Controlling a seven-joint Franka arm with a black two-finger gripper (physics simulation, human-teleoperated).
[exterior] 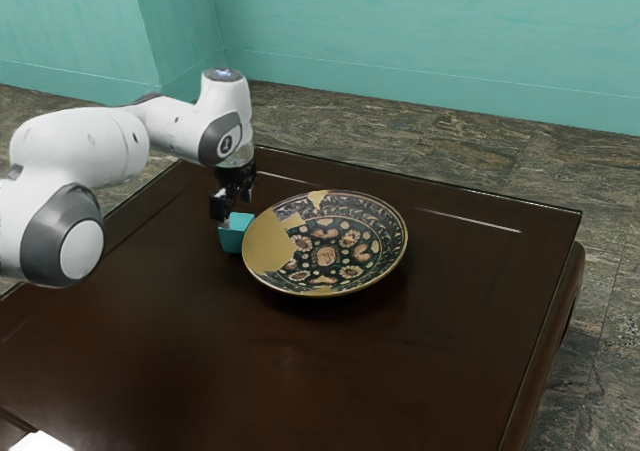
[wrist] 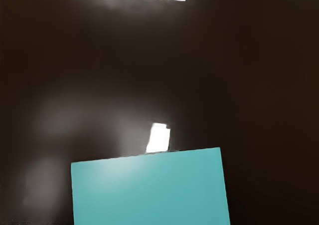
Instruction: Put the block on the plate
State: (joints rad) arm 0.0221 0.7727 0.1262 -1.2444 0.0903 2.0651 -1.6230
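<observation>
The small teal block with flat faces (exterior: 235,237) is at the exterior view's left of the broad round plate, dark and patterned with gold patches (exterior: 268,244). In that view it looks just beside the plate's near left rim; I cannot tell whether the two touch, or whether the block sits on the dark brown, glossy table (exterior: 250,371) or slightly above it.

The black two-finger gripper (exterior: 234,212) is right over the block, so the block lies below the end effector, close up under it. In the wrist view the block's pale-lit teal face (wrist: 149,187) is large at the lower edge, its visible edge slightly askew. It looks about as wide as it is deep, so I can make out no clear long axis. Whether the gripper is released or has a grip on the block, I cannot tell.

There is one arm, white and grey (exterior: 75,141), coming in from the exterior view's left, so nothing else is nearer to the work. The plate lies past the block, toward the exterior view's right. My judgement is that the next step is a secure grip, then a lift above the raised rim before moving across; travelling too low could knock the plate.
</observation>
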